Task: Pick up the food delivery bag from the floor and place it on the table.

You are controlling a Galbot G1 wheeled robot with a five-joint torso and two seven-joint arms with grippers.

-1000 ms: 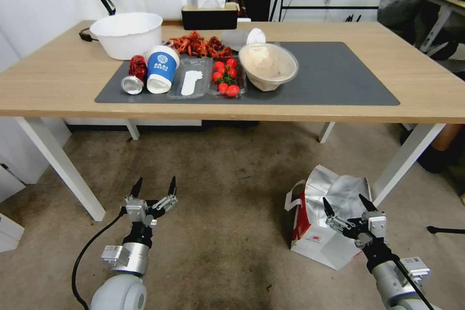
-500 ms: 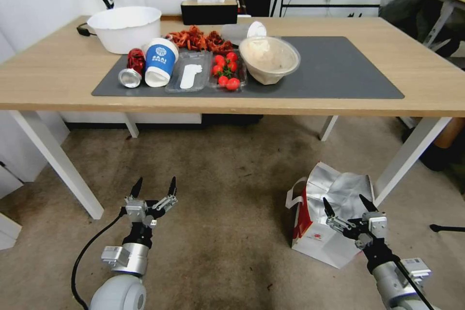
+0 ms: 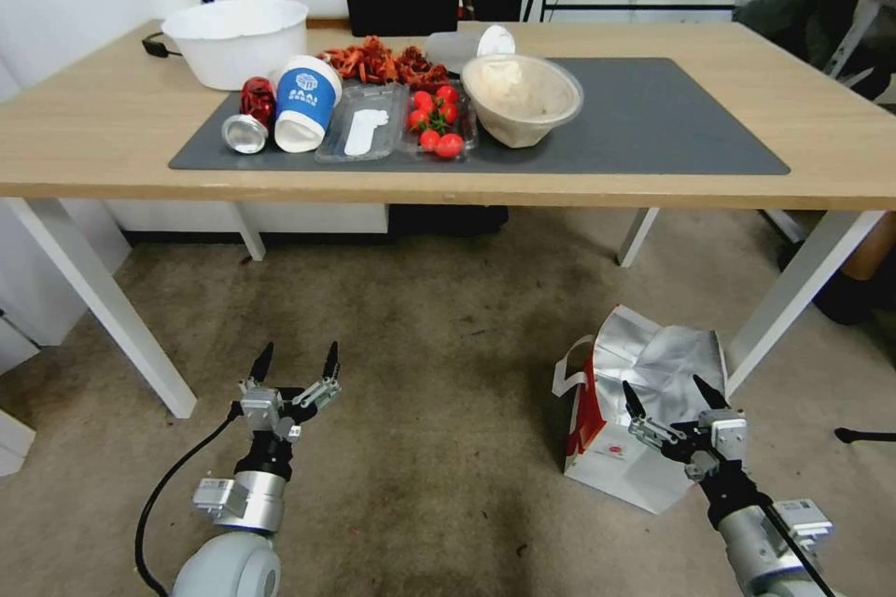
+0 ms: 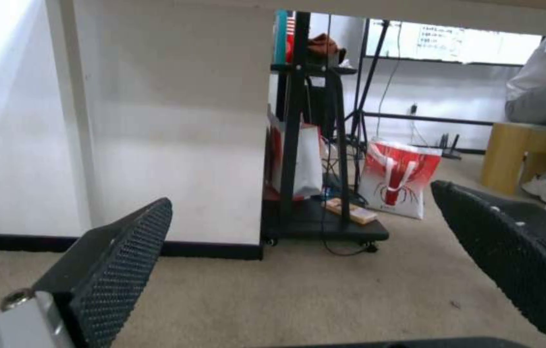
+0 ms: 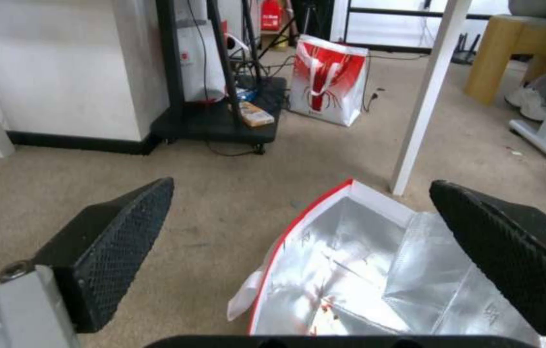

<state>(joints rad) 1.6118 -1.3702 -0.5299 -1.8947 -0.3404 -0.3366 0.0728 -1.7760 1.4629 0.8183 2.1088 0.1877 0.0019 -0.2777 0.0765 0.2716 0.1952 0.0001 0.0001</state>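
The food delivery bag (image 3: 635, 410) stands on the floor (image 3: 429, 373) by the table's front right leg, its red-and-white sides up and its silver foil mouth (image 5: 357, 275) gaping. My right gripper (image 3: 670, 399) hovers open just above the bag's near side, nothing between its fingers (image 5: 112, 241). Off to the left, my left gripper (image 3: 294, 362) is open over bare floor, its pads (image 4: 118, 261) wide apart. The table (image 3: 93, 140) has a light-wood top with a dark grey mat (image 3: 672, 121).
On the mat's left half lie a tipped blue cup (image 3: 306, 103), a can (image 3: 250, 117), tomatoes (image 3: 437, 121) and a bowl (image 3: 523, 98), with a white basin at the mat's back left corner. White slanted legs (image 3: 103, 308) flank the floor space. Another red-and-white bag (image 5: 328, 79) and a black stand (image 5: 222, 121) sit beyond the table.
The whole head view has shifted: the table sits higher and nearer the top, and more floor shows. Both grippers keep their places in the view, while the bag sits slightly higher.
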